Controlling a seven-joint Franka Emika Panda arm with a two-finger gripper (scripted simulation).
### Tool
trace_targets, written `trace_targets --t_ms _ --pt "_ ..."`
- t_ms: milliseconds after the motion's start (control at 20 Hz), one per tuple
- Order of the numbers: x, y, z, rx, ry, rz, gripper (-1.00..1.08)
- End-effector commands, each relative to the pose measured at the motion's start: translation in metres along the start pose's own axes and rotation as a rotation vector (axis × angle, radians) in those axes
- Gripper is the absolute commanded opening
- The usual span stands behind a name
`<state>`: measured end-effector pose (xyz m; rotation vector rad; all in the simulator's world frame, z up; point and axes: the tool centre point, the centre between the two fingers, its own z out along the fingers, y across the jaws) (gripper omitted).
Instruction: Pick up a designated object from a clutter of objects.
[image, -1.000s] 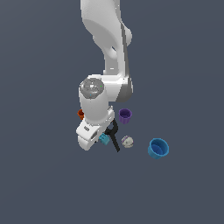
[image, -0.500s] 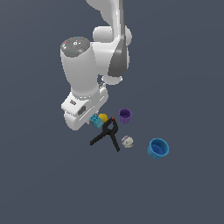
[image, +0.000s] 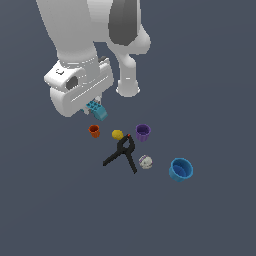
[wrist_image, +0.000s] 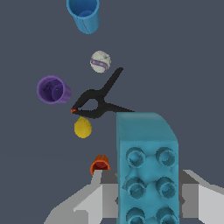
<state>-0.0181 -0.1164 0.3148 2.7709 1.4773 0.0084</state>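
The turquoise studded brick (image: 96, 110) hangs under my white hand, held well above the floor; in the wrist view the brick (wrist_image: 146, 166) fills the space between my grey fingers (wrist_image: 98, 192). My gripper (image: 92, 106) is shut on it. Below lie the small orange cup (image: 94, 131), yellow ball (image: 117, 134), purple cup (image: 143, 132), black clamp (image: 122, 154), whitish ball (image: 145, 162) and blue cup (image: 180, 169). The wrist view shows the same clutter: orange cup (wrist_image: 100, 165), yellow ball (wrist_image: 82, 127), purple cup (wrist_image: 53, 89), clamp (wrist_image: 97, 102), whitish ball (wrist_image: 100, 61), blue cup (wrist_image: 85, 15).
The arm's white base post (image: 127, 80) stands behind the clutter. The floor (image: 210, 220) is plain dark grey all around.
My hand has risen and moved toward the exterior view's left, carrying the turquoise brick up and away from the clutter. The other objects have stayed in place.
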Motion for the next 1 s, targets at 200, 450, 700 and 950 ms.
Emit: trace_targets --t_ms 200,450,700,950 --pt "-0.025 -0.006 -0.057 0.002 0.000 0.000 -1.00" --pt "-0.039 -0.008 -0.087 0.003 -0.002 0.001 -1.00" --pt "-0.047 -0.009 -0.104 0.004 -0.003 0.002 -1.00" --pt "-0.049 -0.008 -0.109 0.004 -0.004 0.002 -1.00"
